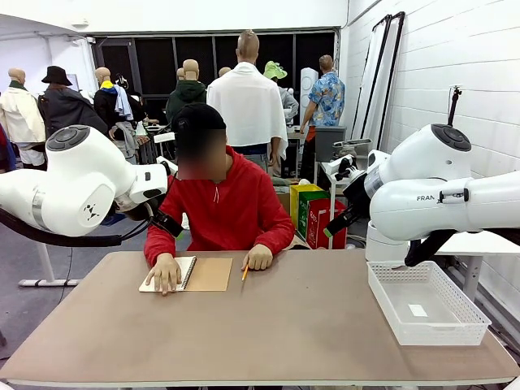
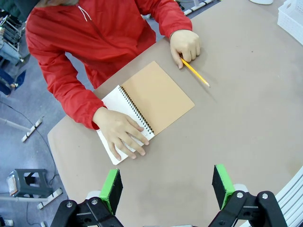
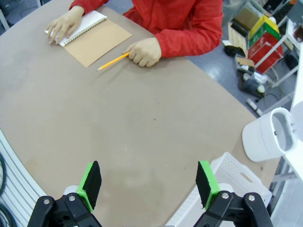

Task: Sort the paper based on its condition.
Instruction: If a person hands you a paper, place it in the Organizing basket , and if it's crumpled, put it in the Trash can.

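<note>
The paper, as loose sheets, is out of view. A spiral notebook [image 1: 210, 275] [image 2: 158, 97] [image 3: 97, 40] with a brown cover lies open at the table's far side, in front of a person in a red top. One of the person's hands [image 2: 120, 135] rests flat on its white page. The other hand holds a yellow pencil [image 1: 244, 272] [image 2: 195, 73] [image 3: 112, 61] beside the notebook. My left gripper [image 2: 168, 189] hangs open high above the table, on the near side of the notebook. My right gripper [image 3: 149, 184] is open too, with nothing in it, high over the table's right half.
A white mesh tray [image 1: 439, 333] [image 3: 236, 175] stands at the table's right edge, holding a small white slip. Both white arms hang raised at the sides. The brown tabletop [image 1: 268, 333] between me and the person is bare.
</note>
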Action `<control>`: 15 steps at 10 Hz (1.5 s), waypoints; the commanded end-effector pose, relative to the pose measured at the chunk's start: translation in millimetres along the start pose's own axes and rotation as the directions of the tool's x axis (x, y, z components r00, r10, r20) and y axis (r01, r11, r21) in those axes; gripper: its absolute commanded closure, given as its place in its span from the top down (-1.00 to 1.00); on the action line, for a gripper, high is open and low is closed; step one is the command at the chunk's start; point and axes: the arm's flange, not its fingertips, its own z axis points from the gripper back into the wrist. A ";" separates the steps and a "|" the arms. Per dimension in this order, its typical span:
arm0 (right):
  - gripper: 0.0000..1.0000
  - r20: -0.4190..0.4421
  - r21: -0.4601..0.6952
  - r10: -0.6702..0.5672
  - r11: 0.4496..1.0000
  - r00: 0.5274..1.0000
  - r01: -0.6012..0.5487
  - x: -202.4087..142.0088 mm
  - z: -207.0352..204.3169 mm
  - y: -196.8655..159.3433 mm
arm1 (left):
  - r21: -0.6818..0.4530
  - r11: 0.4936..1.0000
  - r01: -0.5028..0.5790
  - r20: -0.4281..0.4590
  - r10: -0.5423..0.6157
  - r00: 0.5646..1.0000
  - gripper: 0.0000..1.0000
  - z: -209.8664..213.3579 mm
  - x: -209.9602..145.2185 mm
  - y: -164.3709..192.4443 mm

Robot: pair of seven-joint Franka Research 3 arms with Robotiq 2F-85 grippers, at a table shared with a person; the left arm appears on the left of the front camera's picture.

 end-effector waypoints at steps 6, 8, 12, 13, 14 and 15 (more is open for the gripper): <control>1.00 0.000 0.000 -0.001 1.000 1.000 0.001 -0.2 0.0 -0.8 | -0.001 1.000 0.005 -0.003 -0.005 1.000 1.00 0.0 -0.3 -0.2; 1.00 0.000 0.000 -0.001 1.000 1.000 0.001 -0.2 0.0 -0.8 | -0.001 1.000 0.005 -0.003 -0.005 1.000 1.00 0.0 -0.3 -0.2; 1.00 0.000 0.000 -0.001 1.000 1.000 0.001 -0.2 0.0 -0.8 | -0.001 1.000 0.005 -0.003 -0.005 1.000 1.00 0.0 -0.3 -0.2; 1.00 0.000 0.000 -0.001 1.000 1.000 0.001 -0.2 0.0 -0.8 | -0.001 1.000 0.005 -0.003 -0.005 1.000 1.00 0.0 -0.3 -0.2; 1.00 0.000 0.000 -0.001 1.000 1.000 0.001 -0.2 0.0 -0.8 | -0.001 1.000 0.005 -0.003 -0.005 1.000 1.00 0.0 -0.3 -0.2; 1.00 0.000 0.000 -0.001 1.000 1.000 0.001 -0.2 0.0 -0.8 | -0.001 1.000 0.005 -0.003 -0.005 1.000 1.00 0.0 -0.3 -0.2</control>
